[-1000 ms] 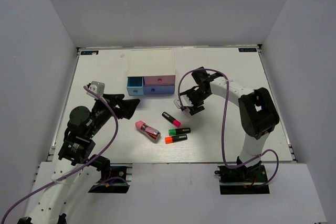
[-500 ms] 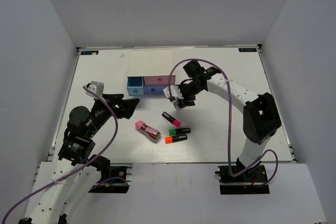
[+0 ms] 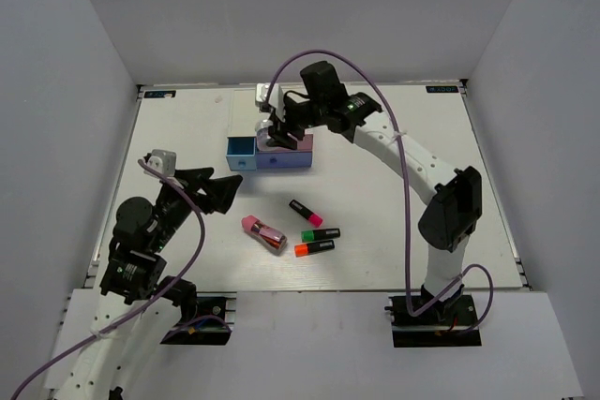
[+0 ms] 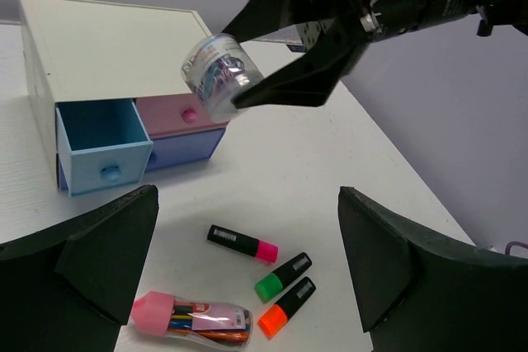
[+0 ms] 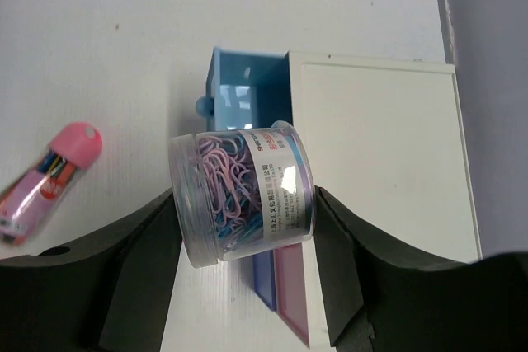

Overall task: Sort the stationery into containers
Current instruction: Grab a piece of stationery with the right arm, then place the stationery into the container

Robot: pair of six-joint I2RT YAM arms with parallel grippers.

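Note:
My right gripper (image 3: 277,132) is shut on a small clear jar of pink, purple and blue paper clips (image 5: 239,179) and holds it in the air above the drawer unit's front, over the pink drawer (image 3: 292,143). The light blue drawer (image 3: 241,153) is pulled out and empty; the wide periwinkle drawer (image 3: 286,160) lies below. Three black markers lie on the table: pink-ended (image 3: 306,213), green-ended (image 3: 321,233) and orange-ended (image 3: 314,248). A pink-capped case of pens (image 3: 263,232) lies left of them. My left gripper (image 3: 225,190) is open and empty, left of the markers.
The drawer unit's white top (image 3: 270,108) stands at the back middle of the white table. Grey walls close in the table on three sides. The right arm (image 3: 403,152) arches over the table's right half, with a purple cable looping above it.
My right gripper has carried the jar from the middle of the table up and to the left, to above the drawer unit. The left arm has barely moved.

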